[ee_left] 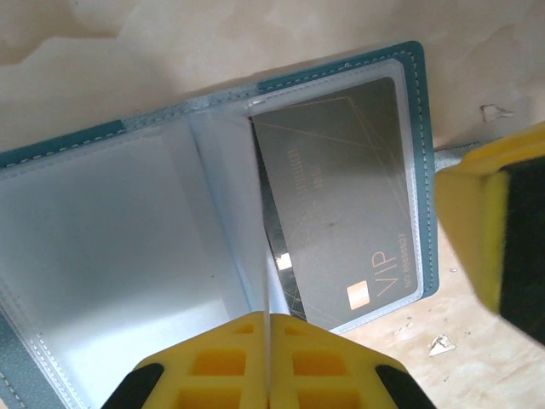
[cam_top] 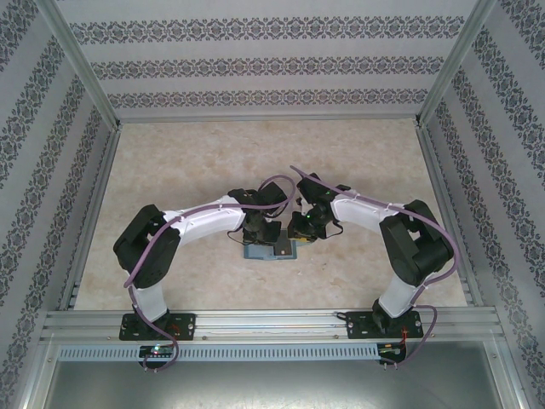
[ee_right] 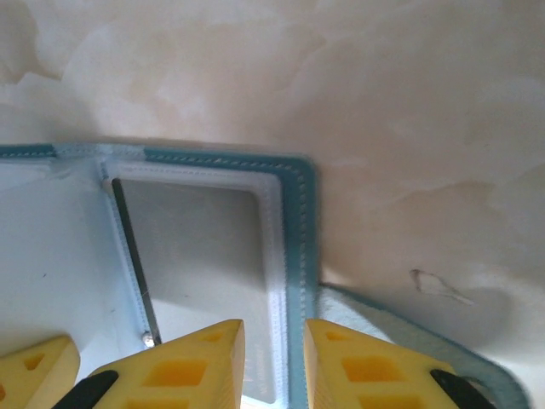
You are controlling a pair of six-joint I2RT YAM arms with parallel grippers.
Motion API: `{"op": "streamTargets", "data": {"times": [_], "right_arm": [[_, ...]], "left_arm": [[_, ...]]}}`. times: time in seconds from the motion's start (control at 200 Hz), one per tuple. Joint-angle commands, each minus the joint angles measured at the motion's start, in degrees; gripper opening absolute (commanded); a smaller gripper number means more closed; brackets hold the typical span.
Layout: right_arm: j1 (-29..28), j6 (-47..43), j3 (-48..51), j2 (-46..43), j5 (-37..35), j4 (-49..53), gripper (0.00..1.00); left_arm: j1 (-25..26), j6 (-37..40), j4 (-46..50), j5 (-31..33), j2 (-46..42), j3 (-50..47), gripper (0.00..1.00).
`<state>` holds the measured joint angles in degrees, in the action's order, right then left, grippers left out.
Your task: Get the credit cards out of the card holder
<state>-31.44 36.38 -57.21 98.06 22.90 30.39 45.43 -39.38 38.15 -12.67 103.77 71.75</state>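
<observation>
Holder [ee_left: 255, 247] open flat on table [cam_top: 170, 170] between arms. Left gripper [ee_left: 268, 362] pinched on clear sleeve edge; right gripper [ee_right: 274, 362] part open at cover rim. Step – exposing dark card [ee_left: 341, 196]; next – slide it out.

Lab enclosure [cam_top: 272, 115] (framed, wallpapered walls)

A pale, marbled beige table [cam_top: 187, 170] carries the lot — framed by metal rails. Lying open and flat on it, just front of centre, is the teal card holder [cam_top: 269, 250] — a dark card [ee_left: 341, 204] tucked inside.
</observation>
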Motion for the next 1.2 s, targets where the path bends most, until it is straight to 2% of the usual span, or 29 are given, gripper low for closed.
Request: {"op": "streamTargets", "data": {"times": [0.0, 0.26, 0.43, 0.849, 1.194], "right_arm": [[-1.6, 1.2, 0.2, -0.9, -1.0, 0.3, 0.25], [-1.9, 1.2, 0.0, 0.5, -1.3, 0.1, 0.25], [-1.9, 0.7, -0.4, 1.4, -2.2, 0.8, 0.25], [-1.1, -0.1, -0.5, 2.5, -3.5, 1.8, 0.25], [-1.1, -0.3, -0.6, 2.8, -3.4, 1.8, 0.25]], "left_arm": [[0.7, -0.6, -0.3, 0.4, -0.9, -0.7, 0.09], [0.7, 1.6, 6.1, 6.5, -0.6, -0.7, 0.16], [0.7, 2.5, 7.9, 9.1, -0.8, -1.4, 0.16], [0.7, 4.4, 8.8, 9.7, 2.4, -3.6, 0.10], [0.7, 5.8, 10.5, 10.7, 4.6, -4.1, 0.13]]}}
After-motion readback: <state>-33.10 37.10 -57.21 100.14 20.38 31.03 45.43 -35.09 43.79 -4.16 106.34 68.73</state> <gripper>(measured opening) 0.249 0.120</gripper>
